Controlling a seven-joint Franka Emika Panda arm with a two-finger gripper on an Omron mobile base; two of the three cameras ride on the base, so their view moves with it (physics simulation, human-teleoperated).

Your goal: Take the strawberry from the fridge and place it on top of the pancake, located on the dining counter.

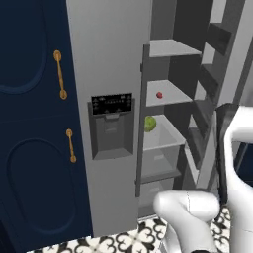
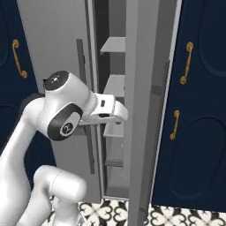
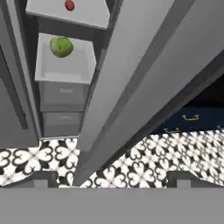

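Note:
The fridge (image 1: pixel 108 54) stands with its left door shut and its right door (image 3: pixel 144 65) swung open. The strawberry (image 1: pixel 159 95), tiny and red, lies on a middle shelf inside; the hand view has the strawberry (image 3: pixel 69 5) at its top edge. My gripper (image 3: pixel 112 181) is open and holds nothing, at mid height beside the open door's edge and well short of the shelves. In the right base view my hand (image 2: pixel 108 112) sits between the two doors at mid height. The pancake and the dining counter are out of view.
A round green fruit (image 1: pixel 149 123) rests on the drawer top one level below the strawberry. Navy cabinets (image 1: pixel 29 123) with gold handles flank the fridge on both sides. The open door's inner racks (image 1: pixel 210 74) crowd the right. Patterned floor tiles (image 3: pixel 144 162) lie below.

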